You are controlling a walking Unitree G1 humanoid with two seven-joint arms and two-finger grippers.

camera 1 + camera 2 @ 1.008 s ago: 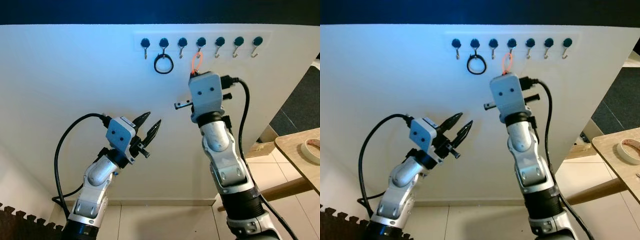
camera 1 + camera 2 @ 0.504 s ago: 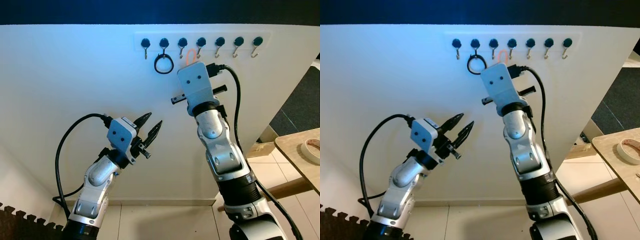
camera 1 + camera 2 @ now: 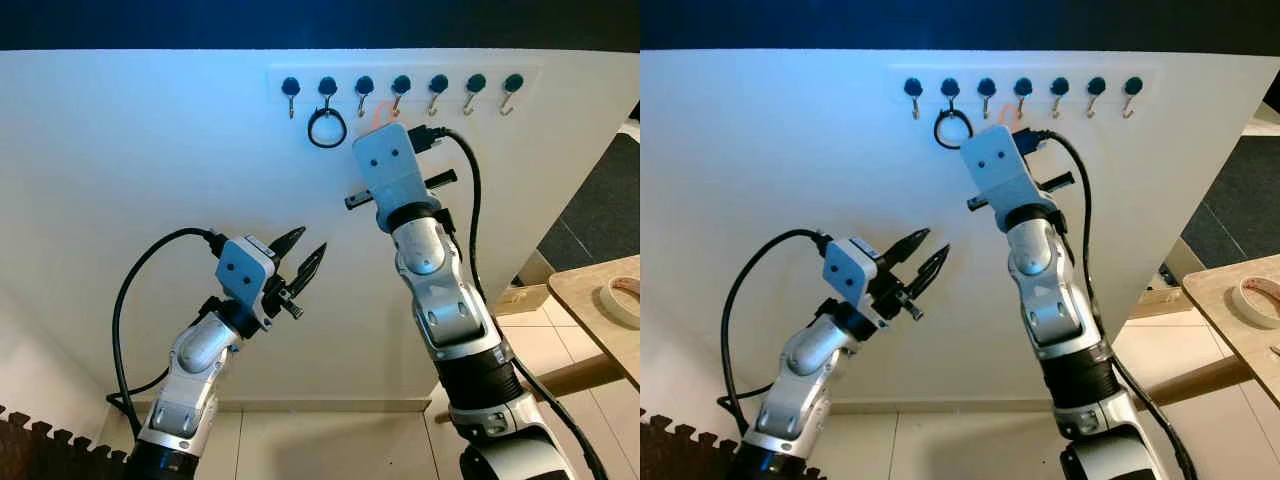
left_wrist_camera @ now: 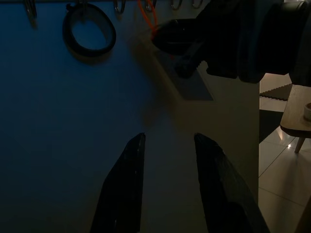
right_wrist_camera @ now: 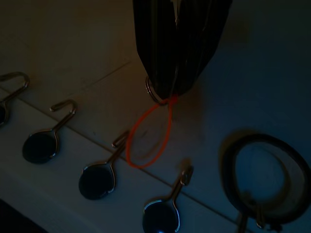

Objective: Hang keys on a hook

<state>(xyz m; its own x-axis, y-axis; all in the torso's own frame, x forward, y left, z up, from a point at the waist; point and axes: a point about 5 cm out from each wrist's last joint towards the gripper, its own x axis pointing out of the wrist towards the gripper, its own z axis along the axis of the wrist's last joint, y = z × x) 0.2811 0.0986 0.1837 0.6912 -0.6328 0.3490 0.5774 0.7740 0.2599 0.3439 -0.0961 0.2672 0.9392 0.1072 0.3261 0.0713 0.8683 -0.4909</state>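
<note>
A white wall panel carries a rail of seven dark-capped metal hooks [image 3: 400, 88] along its top edge. A black ring [image 3: 327, 129] hangs from the second hook from the rail's left end.

The right hand [image 5: 177, 73] is raised to the rail, its two black fingers pressed together and pinching a small metal key ring with an orange loop [image 5: 148, 138] standing up from it. The keys themselves are hidden inside the grip. A second ago this hand sat directly under the fourth hook, with the orange loop standing up towards that hook. It has since slid left, and the last half second shows almost no further travel. In the right wrist view the loop now lies against the tip of one hook, near the middle of the rail, but is not visibly threaded over it.

So the hang appears to be at its final alignment stage, not yet done.

The left hand [image 3: 303, 252] hovers low and well apart from the rail, fingers spread, holding nothing, unchanged.
</note>
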